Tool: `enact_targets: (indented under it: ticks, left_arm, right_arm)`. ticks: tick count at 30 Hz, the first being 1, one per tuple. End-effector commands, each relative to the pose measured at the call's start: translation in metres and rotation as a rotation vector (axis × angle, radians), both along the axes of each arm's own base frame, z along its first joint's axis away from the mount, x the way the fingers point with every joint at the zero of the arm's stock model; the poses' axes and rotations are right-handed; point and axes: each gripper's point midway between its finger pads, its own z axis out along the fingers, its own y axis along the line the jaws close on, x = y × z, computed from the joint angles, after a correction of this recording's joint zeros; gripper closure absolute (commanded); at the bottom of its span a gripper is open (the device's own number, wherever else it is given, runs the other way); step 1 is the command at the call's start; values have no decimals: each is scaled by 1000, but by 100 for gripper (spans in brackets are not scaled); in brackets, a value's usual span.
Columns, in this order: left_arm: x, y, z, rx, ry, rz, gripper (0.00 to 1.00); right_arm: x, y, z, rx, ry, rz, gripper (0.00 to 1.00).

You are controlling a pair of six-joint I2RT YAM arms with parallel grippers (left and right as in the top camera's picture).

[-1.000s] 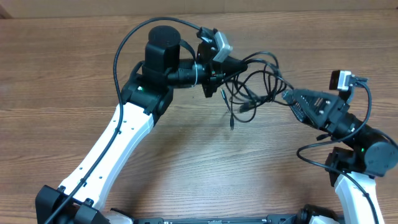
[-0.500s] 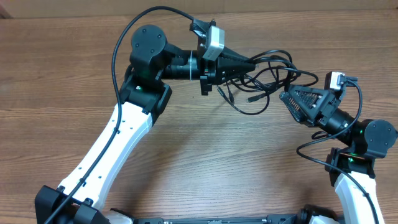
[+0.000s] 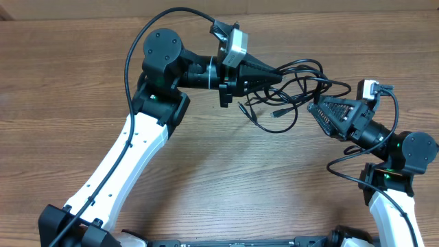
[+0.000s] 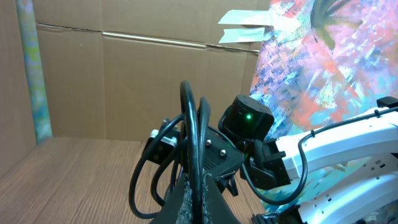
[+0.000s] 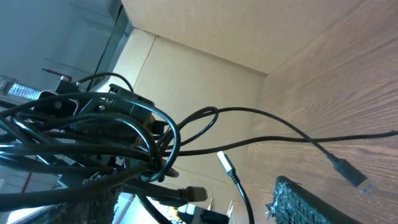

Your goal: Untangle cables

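since approx a sec earlier the left arm's wrist had rolled over and the left gripper (image 3: 274,77) had swung a bit toward the right side of the desk (image 3: 206,185), carrying the cables (image 3: 302,81) w/ it; the loops reached further right than before. over the last half sec almost nothing shifted, only the dangling plug ends (image 3: 278,113) hung a touch lower. the right gripper (image 3: 321,116) had edged slightly toward the left arm.

left gripper was clamped tight on the cables: in the left wrist view the fingers (image 4: 198,198) met w/ no gap and the black loops (image 4: 186,124) rose straight out from between them. right gripper's jaws stood wide apart, nothing pinched between them. in the right wrist view one textured finger (image 5: 305,200) showed at bottom right, w/ the cable bunch (image 5: 149,134) crossing the left part of the view; whether it touched the other finger couldn't be told.

the cables hung as one tangled bunch over the far right part of the desk, between the two grippers, lifted at the left gripper's end. a silver plug (image 5: 225,163) and a dark plug (image 5: 348,171) dangled free on single strands.
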Motion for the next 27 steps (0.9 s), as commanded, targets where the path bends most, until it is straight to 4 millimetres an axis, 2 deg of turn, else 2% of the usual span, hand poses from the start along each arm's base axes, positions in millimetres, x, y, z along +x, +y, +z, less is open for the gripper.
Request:
enact_targets:
  ticks: [1, 5, 11, 22, 24, 27]
  left_arm:
    - [-16, -7, 11, -16, -68, -44, 96]
    - [-22, -15, 11, -24, -93, -53, 96]
    - [-29, -24, 9, -24, -86, -74, 96]
    - [-45, -51, -18, 32, -13, -149, 96]
    - [-46, -54, -21, 35, -11, -157, 96]
    - [-47, -55, -22, 36, -11, -160, 96]
  right_arm:
    - [-4, 8, 9, -1, -18, 35, 23]
    - [-7, 14, 9, -1, -19, 58, 26]
    - [-4, 13, 10, 5, -19, 43, 39]
    - [0, 10, 12, 15, -21, 13, 40]
    - [0, 10, 12, 15, -21, 13, 47]
    - [0, 10, 12, 15, -22, 13, 65]
